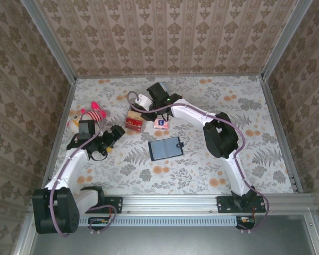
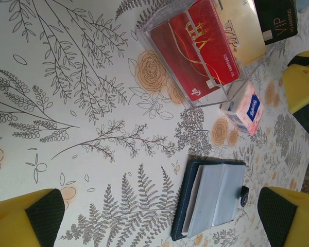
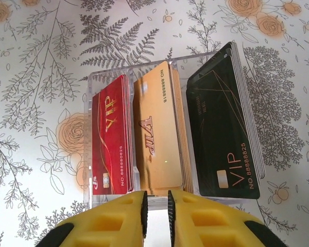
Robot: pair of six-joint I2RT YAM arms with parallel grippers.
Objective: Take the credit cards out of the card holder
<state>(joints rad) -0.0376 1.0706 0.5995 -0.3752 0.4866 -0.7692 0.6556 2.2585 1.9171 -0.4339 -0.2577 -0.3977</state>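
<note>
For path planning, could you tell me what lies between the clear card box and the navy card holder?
A small pink-and-white packet lies between the box and the card holder, in the left wrist view.

I'd call this a robot test cell in a lab, dressed up to pass for a home. Beyond my left gripper and out to both sides of it stand flat panels papered in damask, framed by bare metal posts. Under it the table wears a floral cloth (ferns and roses). Behind it, a metal rail has the arms bolted on.
</note>
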